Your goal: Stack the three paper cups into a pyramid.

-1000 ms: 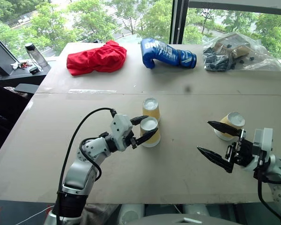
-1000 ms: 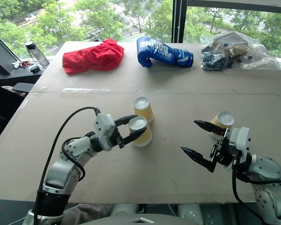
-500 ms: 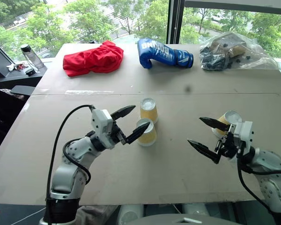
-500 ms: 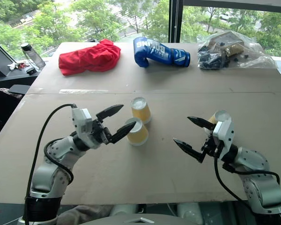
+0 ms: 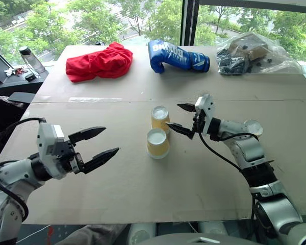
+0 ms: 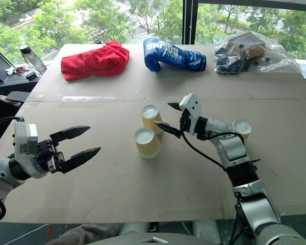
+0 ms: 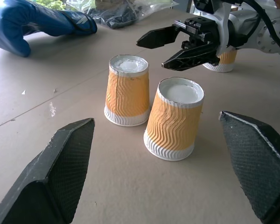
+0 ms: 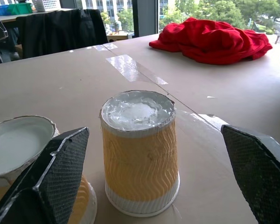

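Since a second ago, the left claw point(image 5: 94, 145) has let go of the nearer cup point(image 5: 157, 143) and pulled back left, fingers now wide and empty. Meanwhile the right claw point(image 5: 181, 118), also spread wide and empty, has swung in beside the farther cup point(image 5: 160, 118). Both cups stand upside down, side by side at mid-table point(image 5: 194, 173), with the third cup point(image 5: 253, 127) well apart behind the right arm.
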Motion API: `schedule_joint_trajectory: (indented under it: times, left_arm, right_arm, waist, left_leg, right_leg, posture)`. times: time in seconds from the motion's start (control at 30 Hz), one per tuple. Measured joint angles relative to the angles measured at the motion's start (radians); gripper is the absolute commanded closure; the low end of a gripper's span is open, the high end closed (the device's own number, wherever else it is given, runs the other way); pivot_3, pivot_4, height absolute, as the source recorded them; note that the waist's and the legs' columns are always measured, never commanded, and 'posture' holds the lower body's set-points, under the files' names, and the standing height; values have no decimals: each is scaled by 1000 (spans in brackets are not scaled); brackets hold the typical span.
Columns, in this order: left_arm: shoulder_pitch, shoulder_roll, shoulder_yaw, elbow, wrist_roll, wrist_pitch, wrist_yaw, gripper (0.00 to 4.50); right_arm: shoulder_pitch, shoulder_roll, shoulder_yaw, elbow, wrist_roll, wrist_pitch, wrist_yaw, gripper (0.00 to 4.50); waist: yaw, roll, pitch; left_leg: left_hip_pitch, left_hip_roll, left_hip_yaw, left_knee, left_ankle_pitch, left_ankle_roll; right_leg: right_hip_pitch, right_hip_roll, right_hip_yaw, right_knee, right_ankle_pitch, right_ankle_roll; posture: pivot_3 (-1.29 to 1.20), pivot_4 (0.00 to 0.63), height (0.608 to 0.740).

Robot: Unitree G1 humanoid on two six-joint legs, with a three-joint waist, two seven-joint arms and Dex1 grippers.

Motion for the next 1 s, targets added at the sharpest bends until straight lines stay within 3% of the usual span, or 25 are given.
schedule_joint_trajectory:
  times: [0.47,0.57,0.6,0.7,0.77,1.0]
  left_arm:
    - [-42,12,30,-6,-3,48,4,112]
    - [-47,12,30,-13,-7,57,6,0]
    - [-51,12,30,-14,-8,59,7,0]
    - [-57,12,30,-20,-9,63,7,0]
    - [-66,12,30,-20,-9,68,8,0]
    - [-96,13,14,-20,-9,85,6,0]
  right_arm:
    - [-133,123,28,239,-90,-60,48,0]
    - [-143,140,26,257,-99,-78,45,750]
    - [-144,145,25,261,-101,-81,43,1343]
    - [-144,145,25,261,-103,-83,42,2114]
    - [-144,143,22,261,-103,-83,42,2292]
    - [-116,92,-12,171,-92,-60,45,2297]
  waist:
    - [-11,0,0]
    - [-21,0,0]
    - [-24,0,0]
    - [-26,0,0]
    - [-26,0,0]
    - [-24,0,0]
  left_leg:
    - [0,1,0,-2,0,0]
    - [-1,1,0,-2,0,0]
    - [-1,1,0,-2,0,0]
    - [-1,1,0,-2,0,-1]
    - [0,1,0,-2,0,-1]
    - [-1,1,0,-2,0,-1]
  right_leg:
    - [-1,0,0,0,0,0]
    - [-1,0,0,0,0,0]
    - [-1,0,0,0,0,0]
    - [-2,0,0,0,0,0]
    - [-2,0,0,1,0,0]
    - [-2,-1,-1,0,0,0]
  posture:
    - [0,150,740]
    - [0,150,740]
    - [0,150,740]
    - [0,150,740]
    - [0,150,740]
    - [0,150,740]
